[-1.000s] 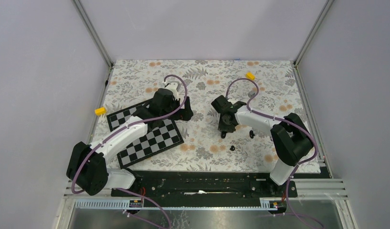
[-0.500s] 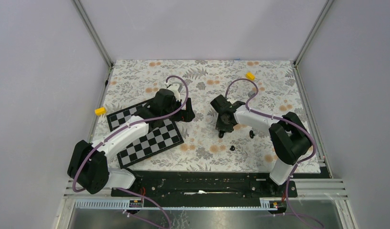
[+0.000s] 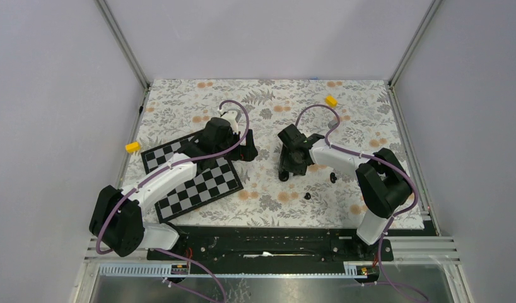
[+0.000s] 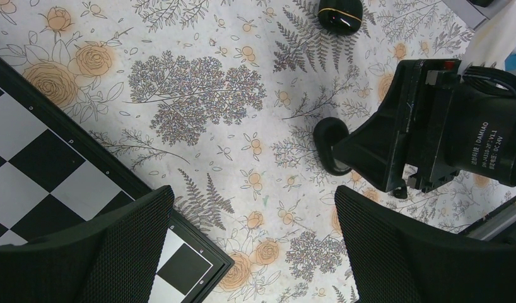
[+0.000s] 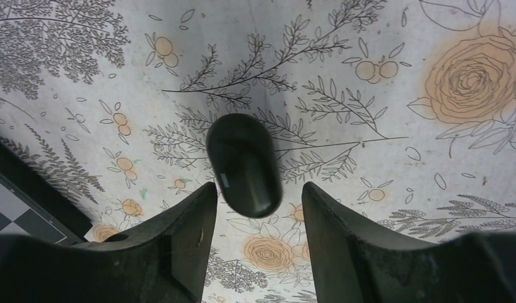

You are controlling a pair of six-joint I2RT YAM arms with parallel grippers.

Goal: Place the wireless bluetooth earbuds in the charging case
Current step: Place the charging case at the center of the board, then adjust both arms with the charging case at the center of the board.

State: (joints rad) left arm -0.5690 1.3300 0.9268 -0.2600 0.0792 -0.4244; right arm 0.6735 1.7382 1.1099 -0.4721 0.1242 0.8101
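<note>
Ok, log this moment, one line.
right hand: open around charging case | charging case: on floral mat | left hand: open above mat

The charging case [image 5: 244, 165] looks like smooth black plastic with a dull sheen; the table cover [image 5: 432, 158] is matt printed cloth; the left gripper [image 4: 254, 196] has matt black, finely meshed plastic fingers [image 4: 123, 252]

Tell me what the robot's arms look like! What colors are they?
Both the left arm and right arm have white tube-shaped links joined by chunky black joints. A thin purple cable loops along each one. The left fingers are black with a dotted, grippy texture; the right fingers are smooth black. One black joint carries tiny white lettering.
</note>
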